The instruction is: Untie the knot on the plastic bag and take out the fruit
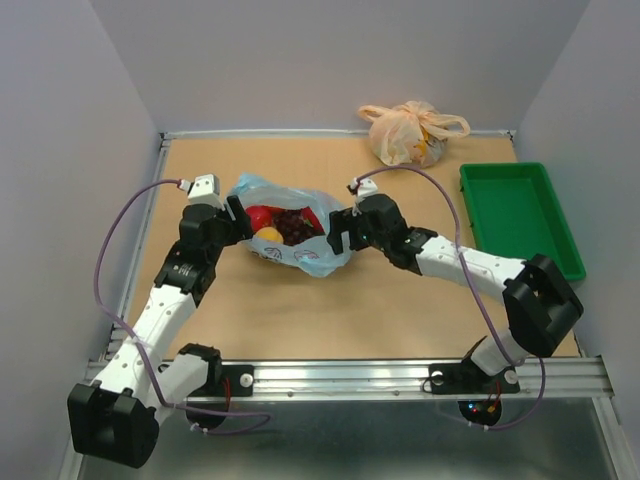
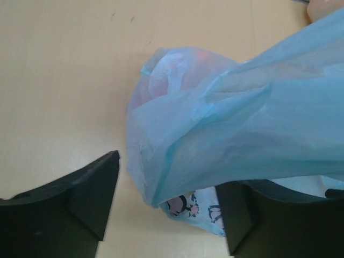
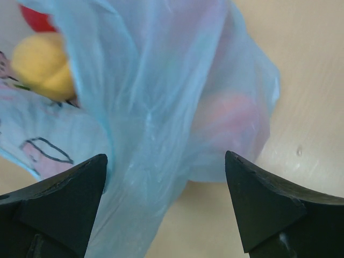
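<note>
Brown table; plastic bag; fruit clear overhead, perhaps veiled wrist-side

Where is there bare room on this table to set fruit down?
The widest bare stretch of table lies between the plastic bag and the near edge. The back-left corner is also bare, and the green tray holds nothing. It is crowded at the bag, flanked by the left gripper and right gripper, and near the peach-orange bag.
</note>
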{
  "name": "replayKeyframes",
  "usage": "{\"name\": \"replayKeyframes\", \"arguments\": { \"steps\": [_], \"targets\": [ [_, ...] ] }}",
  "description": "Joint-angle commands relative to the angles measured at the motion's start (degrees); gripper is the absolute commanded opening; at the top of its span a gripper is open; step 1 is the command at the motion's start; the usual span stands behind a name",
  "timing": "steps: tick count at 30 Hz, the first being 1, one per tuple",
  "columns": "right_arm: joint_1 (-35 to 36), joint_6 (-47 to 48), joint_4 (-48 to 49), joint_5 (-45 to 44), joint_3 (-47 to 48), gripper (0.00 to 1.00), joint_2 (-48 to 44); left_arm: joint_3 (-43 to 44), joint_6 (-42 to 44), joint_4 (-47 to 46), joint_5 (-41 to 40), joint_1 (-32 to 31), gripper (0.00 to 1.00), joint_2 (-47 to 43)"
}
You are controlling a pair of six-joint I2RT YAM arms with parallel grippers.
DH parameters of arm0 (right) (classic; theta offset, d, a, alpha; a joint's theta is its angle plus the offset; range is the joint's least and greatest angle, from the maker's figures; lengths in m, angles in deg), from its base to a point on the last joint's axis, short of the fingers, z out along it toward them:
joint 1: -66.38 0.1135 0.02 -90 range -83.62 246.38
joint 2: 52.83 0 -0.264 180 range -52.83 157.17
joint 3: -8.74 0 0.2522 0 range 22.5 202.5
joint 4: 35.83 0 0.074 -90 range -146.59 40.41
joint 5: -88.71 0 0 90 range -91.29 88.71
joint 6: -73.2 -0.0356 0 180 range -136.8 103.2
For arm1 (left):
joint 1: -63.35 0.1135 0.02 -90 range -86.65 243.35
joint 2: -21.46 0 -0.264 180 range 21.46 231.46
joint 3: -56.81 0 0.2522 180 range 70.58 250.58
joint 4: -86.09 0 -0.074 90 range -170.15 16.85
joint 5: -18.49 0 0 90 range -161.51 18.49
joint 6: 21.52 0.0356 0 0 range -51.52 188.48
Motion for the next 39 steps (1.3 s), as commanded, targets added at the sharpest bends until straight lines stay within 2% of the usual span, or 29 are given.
{"name": "replayKeyframes", "arguments": {
  "steps": [1, 2, 6, 12, 18, 21, 24, 30, 35, 39],
  "targets": [
    [0.0, -3.5, 1.6, -5.8, -7.7, 0.94, -2.3, 1.5, -2.1, -2.4, -3.2, -0.7, 0.70, 0.6],
    [0.0, -4.7, 1.8, -6.8, -9.5, 0.93, -2.7, 0.8, -2.5, -2.7, -2.8, -0.9, 0.65, 0.5],
    [0.0, -6.1, 2.1, -12.8, -15.4, 0.93, -3.5, -0.9, -2.2, -2.5, -1.6, -1.5, 0.63, 0.4],
    [0.0, -4.5, 1.3, -14.8, -17.6, 0.93, -7.3, -1.3, -1.7, -2.5, -2.4, -1.7, 0.57, -0.7],
    [0.8, 0.8, 0.3, -5.2, -13.4, 0.91, -16.6, -1.6, -1.4, -2.8, 0.0, -1.7, 0.55, -1.0],
    [1.7, 3.7, -3.1, 0.1, -7.9, 0.91, -18.5, -1.8, -0.9, -2.9, 0.9, -1.6, 0.48, -1.3],
    [3.1, 6.4, -4.0, 5.0, -1.8, 0.89, -16.8, -2.2, 0.1, -2.9, 0.8, -1.7, 0.48, -1.9],
    [7.6, 11.7, -5.3, 7.7, 6.5, 0.82, -9.0, -2.4, 0.6, -2.9, 0.5, -1.7, 0.48, -2.4],
    [10.4, 12.7, -5.2, 11.6, 12.3, 0.66, -0.9, -2.3, 1.0, -2.9, 0.5, -1.6, 0.45, -2.3],
    [10.8, 13.7, -4.4, 11.0, 16.3, 0.59, 6.1, -2.4, 1.1, -4.3, 1.3, -1.6, 0.40, -2.2]
  ]
}}
